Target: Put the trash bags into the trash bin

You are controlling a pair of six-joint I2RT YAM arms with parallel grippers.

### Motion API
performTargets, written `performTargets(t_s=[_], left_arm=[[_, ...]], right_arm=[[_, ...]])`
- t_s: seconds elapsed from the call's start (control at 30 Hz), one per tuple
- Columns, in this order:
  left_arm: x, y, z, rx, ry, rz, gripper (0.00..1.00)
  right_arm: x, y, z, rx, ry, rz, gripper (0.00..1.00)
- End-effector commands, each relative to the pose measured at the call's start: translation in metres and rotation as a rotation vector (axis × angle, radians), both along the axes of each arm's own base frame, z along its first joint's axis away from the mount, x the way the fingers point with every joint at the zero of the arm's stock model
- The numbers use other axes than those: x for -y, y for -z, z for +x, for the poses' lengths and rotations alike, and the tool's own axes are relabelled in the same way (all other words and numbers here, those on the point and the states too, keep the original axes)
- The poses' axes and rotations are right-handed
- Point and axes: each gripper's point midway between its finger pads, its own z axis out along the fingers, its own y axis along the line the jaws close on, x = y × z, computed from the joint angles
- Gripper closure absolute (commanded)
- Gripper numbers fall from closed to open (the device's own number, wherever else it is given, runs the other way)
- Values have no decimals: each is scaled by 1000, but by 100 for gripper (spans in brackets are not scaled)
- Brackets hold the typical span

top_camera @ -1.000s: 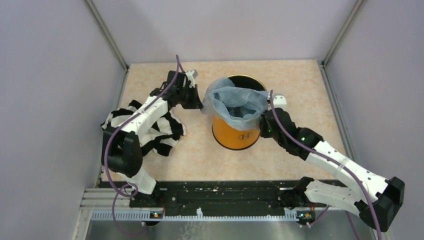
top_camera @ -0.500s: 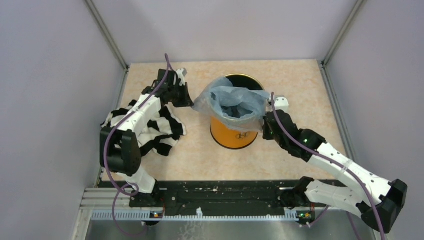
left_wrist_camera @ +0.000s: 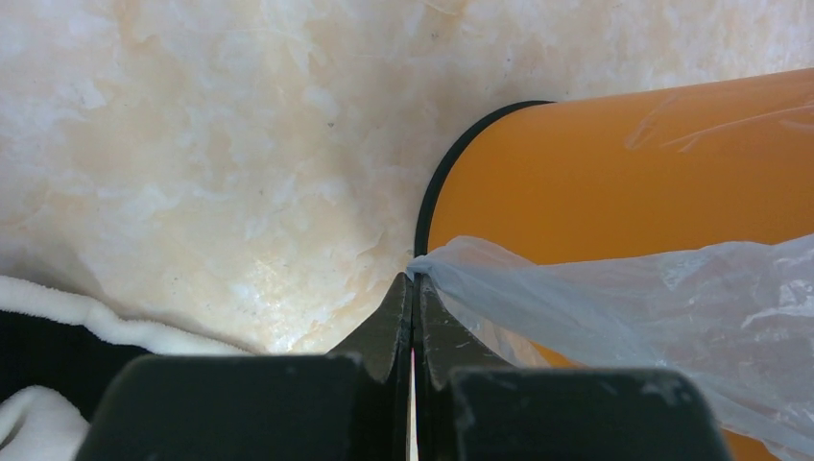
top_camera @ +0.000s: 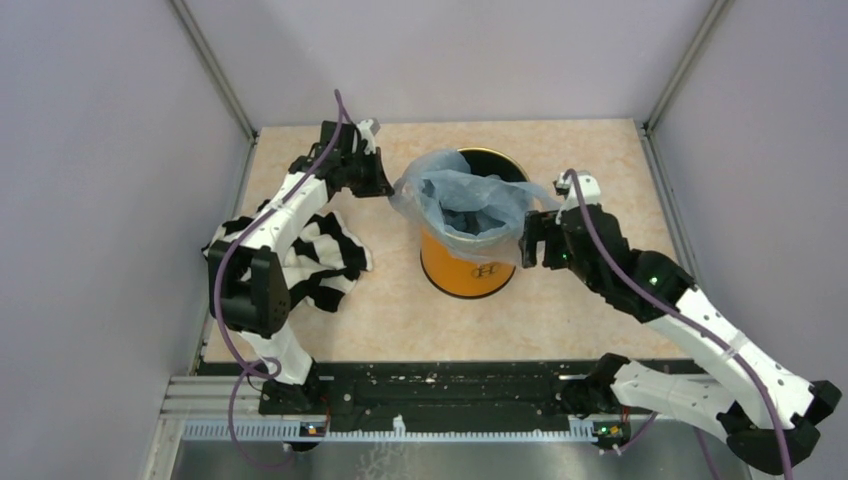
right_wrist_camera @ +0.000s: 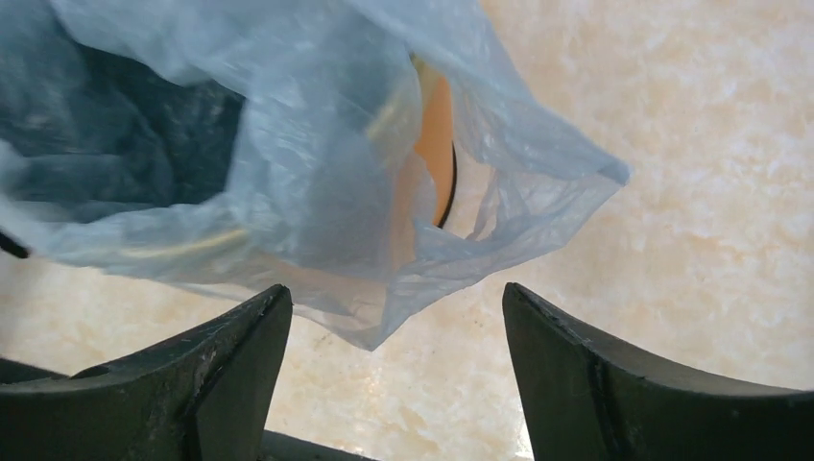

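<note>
Lab test booth: plain grey walls [top_camera: 100, 150], aluminium posts [top_camera: 214, 70].

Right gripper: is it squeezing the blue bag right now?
No, in the right wrist view the fingers of the right gripper stand wide apart, and the blue bag only hangs loose before the gap.

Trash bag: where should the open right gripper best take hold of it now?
Grip the trash bag by its loose flap hanging outside the trash bin's right rim, coming in from the right. It juts free between the right gripper's open fingers, while the left gripper pinches the opposite edge.
</note>
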Motion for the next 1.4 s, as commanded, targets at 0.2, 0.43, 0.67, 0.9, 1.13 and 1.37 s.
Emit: performTargets(t_s=[0.2, 0.43, 0.67, 0.9, 1.13, 1.37], left_arm=[[9, -22, 12, 77, 40, -12, 100], [12, -22, 10, 66, 50, -29, 100], [17, -20, 15, 60, 50, -56, 100], [21, -28, 22, 90, 51, -81, 100], [21, -38, 24, 110, 45, -88, 100], [21, -43, 25, 119, 45, -88, 100]], right_arm=[[-37, -122, 9, 246, -268, 61, 30], [-77, -129, 61, 242, -407, 44, 34], [-98, -123, 88, 242, -528, 45, 34], [-112, -103, 102, 158, -585, -1, 48], [-113, -88, 99, 108, -623, -20, 52], [-112, -84, 99, 99, -606, -3, 70]])
